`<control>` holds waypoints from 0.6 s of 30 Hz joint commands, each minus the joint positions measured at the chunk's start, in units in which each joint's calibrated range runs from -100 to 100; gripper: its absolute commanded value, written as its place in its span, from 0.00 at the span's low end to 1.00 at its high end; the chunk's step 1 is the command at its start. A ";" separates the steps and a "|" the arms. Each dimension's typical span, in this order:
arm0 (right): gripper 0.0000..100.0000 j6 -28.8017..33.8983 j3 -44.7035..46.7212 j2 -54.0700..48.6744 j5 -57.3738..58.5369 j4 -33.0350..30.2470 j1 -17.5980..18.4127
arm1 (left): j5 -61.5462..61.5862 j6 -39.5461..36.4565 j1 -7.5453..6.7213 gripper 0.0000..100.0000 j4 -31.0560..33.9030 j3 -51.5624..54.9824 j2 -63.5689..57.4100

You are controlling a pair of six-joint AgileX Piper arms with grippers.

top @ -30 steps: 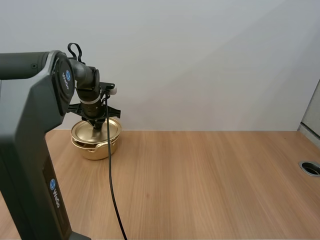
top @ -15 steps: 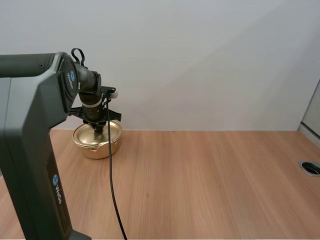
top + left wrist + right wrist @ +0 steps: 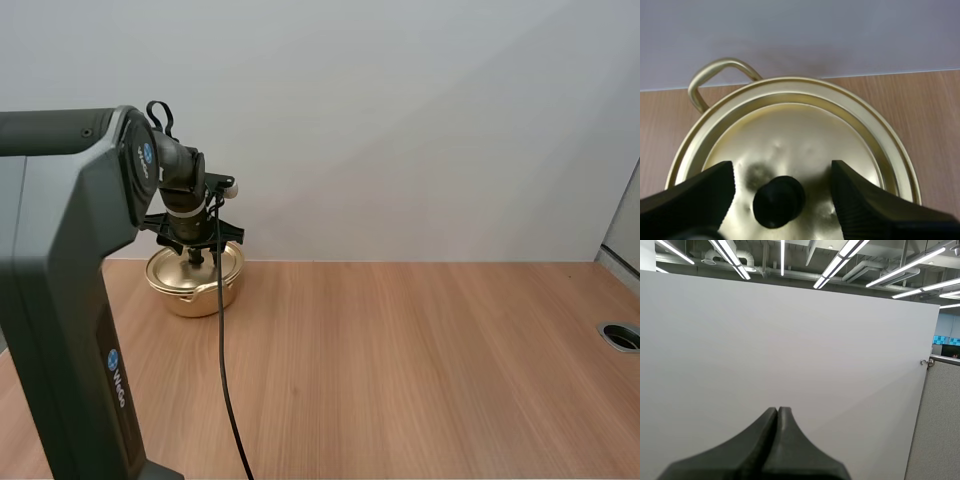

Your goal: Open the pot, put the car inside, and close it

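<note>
A gold pot (image 3: 196,290) stands at the table's far left, close to the wall. Its gold lid (image 3: 790,130) sits flat on the rim, black knob (image 3: 779,201) upright in the middle. My left gripper (image 3: 196,258) hangs straight over the lid, pointing down. In the left wrist view the left gripper (image 3: 782,175) is open, one ribbed finger on each side of the knob and neither touching it. My right gripper (image 3: 777,412) is shut into one dark wedge with nothing in it, facing a plain white wall.
The pot's loop handle (image 3: 715,75) sticks out toward the wall. The wooden table (image 3: 420,360) stretches bare to the right of the pot. A round cable hole (image 3: 622,336) sits near the right edge.
The lid, held tilted just above the pot a second ago, came down onto the rim. My left gripper then opened and let go of the knob.
</note>
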 commanded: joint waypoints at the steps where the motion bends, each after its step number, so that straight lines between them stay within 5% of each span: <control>1: 0.00 0.00 0.01 -0.08 0.00 0.17 -0.05 | -4.81 -0.06 0.05 1.00 1.76 -0.23 -2.03; 9: 0.00 0.00 0.01 -0.08 0.00 0.17 -0.05 | -9.23 0.03 0.05 1.00 3.12 -0.76 -7.86; 10: 0.00 0.00 0.01 -0.08 0.00 0.17 -0.05 | -9.01 0.24 0.05 0.91 3.15 -0.76 -8.50; 13: 0.00 0.00 0.01 -0.08 0.00 -0.33 -0.05 | -5.49 -2.00 0.55 0.01 3.03 -0.76 -10.46; 18: 0.00 0.00 2.51 -0.12 0.00 -0.94 -0.05 | -5.96 -2.01 2.06 0.00 2.66 -0.76 -14.22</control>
